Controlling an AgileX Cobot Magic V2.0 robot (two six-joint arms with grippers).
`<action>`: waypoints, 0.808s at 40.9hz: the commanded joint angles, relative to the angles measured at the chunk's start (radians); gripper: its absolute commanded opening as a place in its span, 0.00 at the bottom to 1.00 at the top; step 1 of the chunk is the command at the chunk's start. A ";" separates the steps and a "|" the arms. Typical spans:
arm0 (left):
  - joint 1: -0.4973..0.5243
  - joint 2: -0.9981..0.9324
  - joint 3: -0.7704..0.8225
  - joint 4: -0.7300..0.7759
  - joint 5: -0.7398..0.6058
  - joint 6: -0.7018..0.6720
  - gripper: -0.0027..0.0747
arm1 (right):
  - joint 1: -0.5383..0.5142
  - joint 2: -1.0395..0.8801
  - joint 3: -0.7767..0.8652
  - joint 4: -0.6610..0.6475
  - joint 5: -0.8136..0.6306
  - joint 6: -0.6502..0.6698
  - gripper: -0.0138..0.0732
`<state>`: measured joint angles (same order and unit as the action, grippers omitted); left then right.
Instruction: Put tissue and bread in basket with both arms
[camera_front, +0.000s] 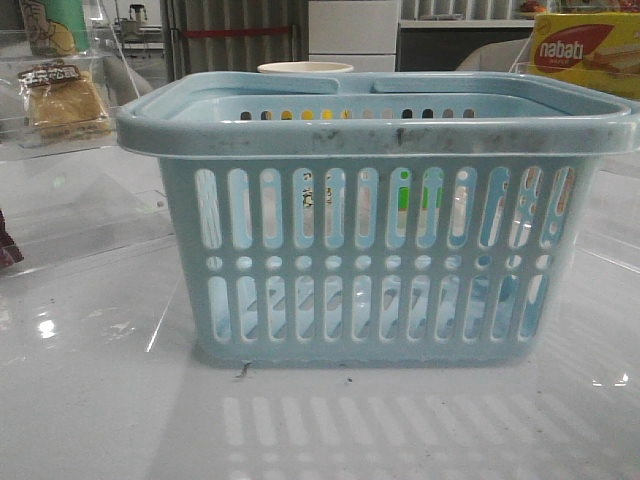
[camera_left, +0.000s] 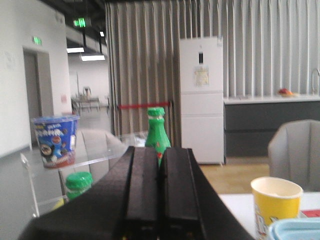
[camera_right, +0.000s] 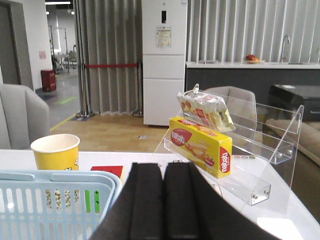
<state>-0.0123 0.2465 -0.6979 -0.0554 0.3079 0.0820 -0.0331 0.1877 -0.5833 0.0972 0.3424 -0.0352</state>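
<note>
Large light-blue slotted plastic basket (camera_front: 375, 260) sits nearest you on the bench; wrapped golden-brown bread (camera_front: 66, 100) is on the left shelf. Both pincers together, empty. Tissue unseen; nothing's done.

The left gripper (camera_left: 160, 197) is showing in its own wrist view as two black fingers (camera_left: 142, 190) lying side by side, pressed together along their length with no gap between them. Nothing is sitting between the pads. It is pointing level, out across the room rather than down at the table.

The right gripper (camera_right: 163, 200) is showing the same way in its wrist view: two black fingers (camera_right: 145, 200) closed against each other, holding nothing, also pointing level and forward.

Neither arm is appearing in the front view.
</note>
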 joint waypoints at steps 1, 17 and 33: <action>-0.008 0.084 -0.082 -0.044 0.047 -0.010 0.15 | 0.003 0.086 -0.091 -0.010 0.015 -0.009 0.24; -0.008 0.297 -0.091 -0.046 0.337 -0.010 0.15 | 0.003 0.307 -0.109 -0.013 0.254 -0.009 0.24; -0.008 0.419 -0.075 -0.034 0.369 0.001 0.18 | 0.003 0.442 -0.074 -0.029 0.289 -0.009 0.40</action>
<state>-0.0123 0.6432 -0.7467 -0.0869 0.7429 0.0820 -0.0331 0.5987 -0.6319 0.0831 0.6903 -0.0352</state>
